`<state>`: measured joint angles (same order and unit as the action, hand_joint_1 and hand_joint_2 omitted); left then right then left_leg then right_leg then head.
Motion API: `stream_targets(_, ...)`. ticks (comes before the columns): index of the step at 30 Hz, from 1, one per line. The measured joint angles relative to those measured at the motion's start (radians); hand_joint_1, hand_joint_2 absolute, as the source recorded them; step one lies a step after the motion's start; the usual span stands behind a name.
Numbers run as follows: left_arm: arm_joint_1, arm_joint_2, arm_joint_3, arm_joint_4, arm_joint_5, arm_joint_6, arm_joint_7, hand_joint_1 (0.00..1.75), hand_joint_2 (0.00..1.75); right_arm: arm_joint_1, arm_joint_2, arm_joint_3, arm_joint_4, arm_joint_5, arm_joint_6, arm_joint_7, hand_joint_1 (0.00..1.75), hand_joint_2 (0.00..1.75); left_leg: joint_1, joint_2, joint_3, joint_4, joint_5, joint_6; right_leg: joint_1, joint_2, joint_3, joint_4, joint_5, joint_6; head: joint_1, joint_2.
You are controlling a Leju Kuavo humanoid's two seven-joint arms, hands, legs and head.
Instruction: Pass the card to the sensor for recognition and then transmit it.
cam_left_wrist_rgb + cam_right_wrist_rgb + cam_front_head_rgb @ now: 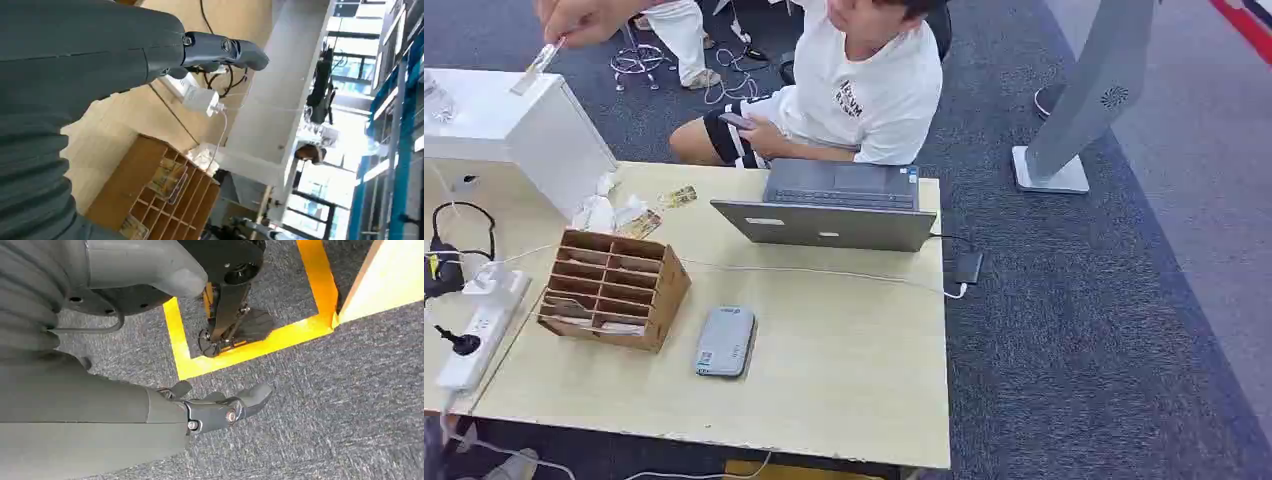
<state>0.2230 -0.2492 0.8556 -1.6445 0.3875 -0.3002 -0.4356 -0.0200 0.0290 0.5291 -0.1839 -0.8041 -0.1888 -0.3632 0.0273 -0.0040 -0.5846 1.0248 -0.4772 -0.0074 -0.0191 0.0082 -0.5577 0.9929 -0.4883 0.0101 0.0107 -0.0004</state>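
Card (536, 66) sits pinched in a person's hand (584, 18) over the white box (519, 125), away from my hands. My left hand (220, 50) hovers empty above the wooden table (844, 350), fingers loosely extended; my right hand (225, 407) hangs over grey carpet (350, 390), fingers apart. I count one slotted organiser (614, 288), one sensor (726, 341), one laptop (829, 205). Organiser contents are unclear.

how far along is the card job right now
It looks either finished or not begun. A person's hand holds a clear card over the white box. The left robot hand holds nothing above the table. The right robot hand hangs empty over the carpet. Other cards sit in the wooden organizer beside the grey sensor.
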Motion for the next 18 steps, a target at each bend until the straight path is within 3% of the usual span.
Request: stream_targets(18, -0.208, 0.133, -0.291, 0.045, -0.527, 0.176, 0.158, 0.00, 1.75, -0.017, 0.014, 0.103, 0.001, 0.054, -0.009, 0.039, 0.00, 1.75, 0.000, 0.000, 0.000, 0.000, 0.001, -0.001, 0.000, 0.000, 0.001, 0.000, 0.000, 0.000, 0.000, 0.000)
